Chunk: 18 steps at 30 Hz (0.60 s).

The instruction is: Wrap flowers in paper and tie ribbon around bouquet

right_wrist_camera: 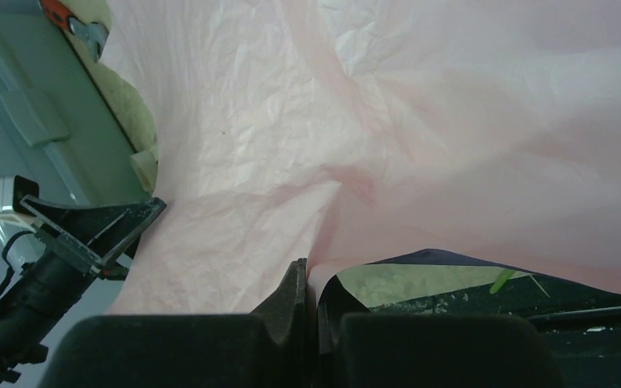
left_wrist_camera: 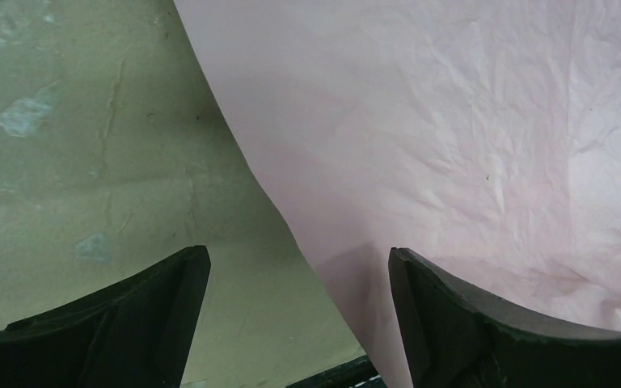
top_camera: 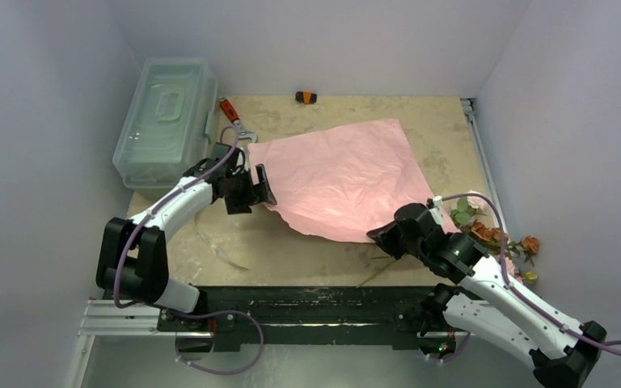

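The paper (top_camera: 344,174) lies pink side up across the middle of the table, crinkled. My left gripper (top_camera: 251,187) is open at its left edge; in the left wrist view the paper's edge (left_wrist_camera: 453,145) runs between the spread jaws (left_wrist_camera: 299,259) without being pinched. My right gripper (top_camera: 380,236) is shut on the paper's near edge, which rises in a fold (right_wrist_camera: 331,121) from the closed jaws (right_wrist_camera: 311,275). The flowers (top_camera: 497,236) lie loose at the right, partly behind the right arm, one green stem (top_camera: 376,273) reaching toward the front. The ribbon (top_camera: 228,259) shows faintly as a pale curved strip.
A clear plastic box (top_camera: 166,117) stands at the back left, with an orange-handled tool (top_camera: 234,117) beside it. A small orange and black object (top_camera: 306,97) sits by the back wall. A black rail (top_camera: 307,295) runs along the near edge.
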{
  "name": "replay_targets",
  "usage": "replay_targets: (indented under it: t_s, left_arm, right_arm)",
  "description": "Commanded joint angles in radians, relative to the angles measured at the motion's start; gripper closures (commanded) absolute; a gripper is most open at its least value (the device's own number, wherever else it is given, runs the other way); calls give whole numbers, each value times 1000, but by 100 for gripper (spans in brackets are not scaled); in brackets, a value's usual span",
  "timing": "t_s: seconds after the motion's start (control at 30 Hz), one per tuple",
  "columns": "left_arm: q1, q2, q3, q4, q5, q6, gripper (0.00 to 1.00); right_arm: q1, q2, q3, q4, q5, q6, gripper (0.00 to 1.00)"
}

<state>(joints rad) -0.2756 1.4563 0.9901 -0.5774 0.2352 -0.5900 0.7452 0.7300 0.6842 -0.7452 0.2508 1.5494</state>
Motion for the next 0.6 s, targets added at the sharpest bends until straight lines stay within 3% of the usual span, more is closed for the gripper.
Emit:
replay_targets:
  t_s: [0.0, 0.07, 0.1, 0.2, 0.23, 0.43, 0.57]
  left_arm:
    - [13, 34, -66, 241, 142, -62, 16]
    - [13, 54, -88, 291, 153, -85, 27]
    - [13, 61, -102, 321, 156, -95, 39]
    - [13, 84, -112, 383, 169, -122, 91]
    - [13, 85, -103, 388, 167, -131, 100]
    - [13, -6, -18, 317, 85, -154, 100]
    - [13, -60, 64, 271, 21, -171, 100]
  right_arm:
    - [-2, -17, -25, 26, -5, -15, 100]
    - [-1, -22, -35, 35, -6, -15, 100]
    - [-1, -27, -39, 40, -6, -15, 100]
    - [-2, -29, -46, 62, 5, -31, 100]
    - [-2, -28, -43, 66, 18, -40, 100]
    - [-3, 3, -10, 83, 140, -78, 100]
    - [-45, 72, 24, 197, 177, -171, 100]
